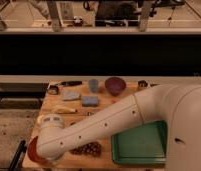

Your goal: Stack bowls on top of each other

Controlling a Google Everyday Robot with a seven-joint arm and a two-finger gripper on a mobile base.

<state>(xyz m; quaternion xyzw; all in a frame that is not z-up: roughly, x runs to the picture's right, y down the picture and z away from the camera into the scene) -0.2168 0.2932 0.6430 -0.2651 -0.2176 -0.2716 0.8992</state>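
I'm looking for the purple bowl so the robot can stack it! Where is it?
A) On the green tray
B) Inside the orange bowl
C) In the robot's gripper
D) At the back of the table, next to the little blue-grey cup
D: the purple bowl sits at the far side beside the blue-grey cup, while the gripper is at the near left corner over the orange-red bowl.

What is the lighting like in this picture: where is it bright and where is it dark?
Camera view: a black band crosses behind the wooden table, which is evenly lit; the white arm is brightest and mostly covers the gripper at lower left over the orange-red bowl; the purple bowl looks dim.
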